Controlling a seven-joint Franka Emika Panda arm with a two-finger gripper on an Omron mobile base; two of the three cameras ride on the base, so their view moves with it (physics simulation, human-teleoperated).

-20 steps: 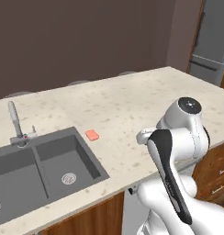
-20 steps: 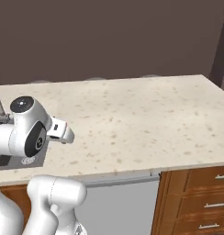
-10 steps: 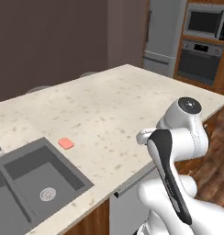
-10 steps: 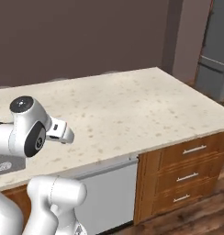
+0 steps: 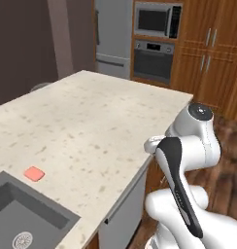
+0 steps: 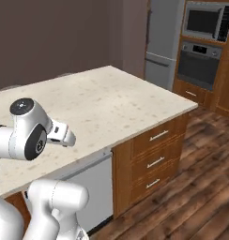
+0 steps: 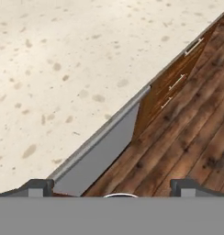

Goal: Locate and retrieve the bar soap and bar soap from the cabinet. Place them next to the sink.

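counter (image 5: 91, 121): open | only bar soap (image 5: 34, 173) by sink (image 5: 23, 221)

No text, label, brand, number or sign can be read anywhere: the microwave (image 5: 157, 19), the oven (image 5: 154, 61) and the refrigerator (image 5: 113, 36) all have plain fronts, and the counter (image 5: 86, 126) carries no writing.
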